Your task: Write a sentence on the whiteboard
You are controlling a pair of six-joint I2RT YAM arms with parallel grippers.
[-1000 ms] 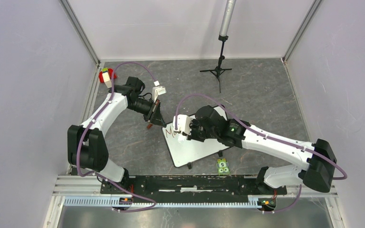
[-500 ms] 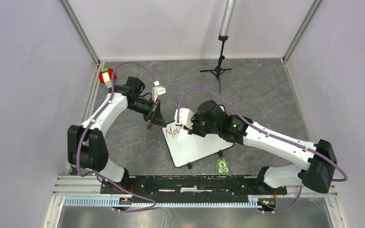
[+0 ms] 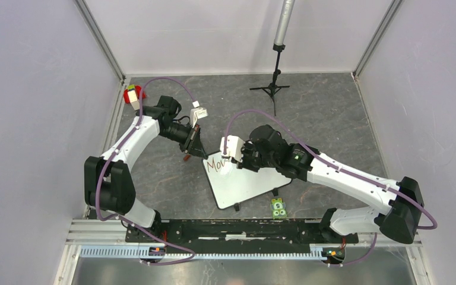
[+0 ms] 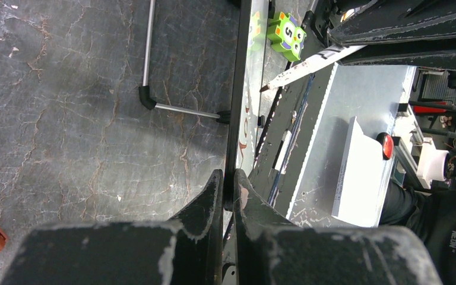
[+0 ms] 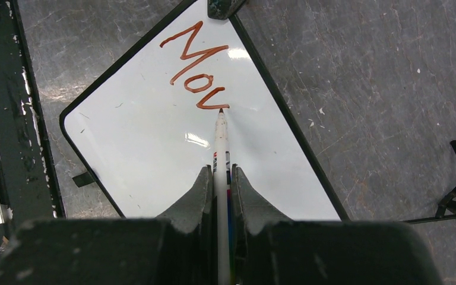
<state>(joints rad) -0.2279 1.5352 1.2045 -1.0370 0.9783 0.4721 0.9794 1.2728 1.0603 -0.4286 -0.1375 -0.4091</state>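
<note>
The left tool (image 4: 228,178) pinches the thin black rim of the whiteboard (image 4: 236,89), seen edge-on and running up the picture. Left of it lies the grey veined bench (image 4: 65,119), crossed by a slim metal leg (image 4: 148,47) that meets the rim. Right of the rim, reddish-brown handwriting (image 4: 243,127) shows on the glossy face, a white marker (image 4: 309,58) points toward it, and a green block (image 4: 286,34) marked 5 sits above

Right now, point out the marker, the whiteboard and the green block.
marker (image 5: 220,141), right wrist view, white barrel below the tip.
whiteboard (image 5: 148,160), right wrist view, bare white surface.
green block (image 3: 279,208), top external view, its top face.
</note>
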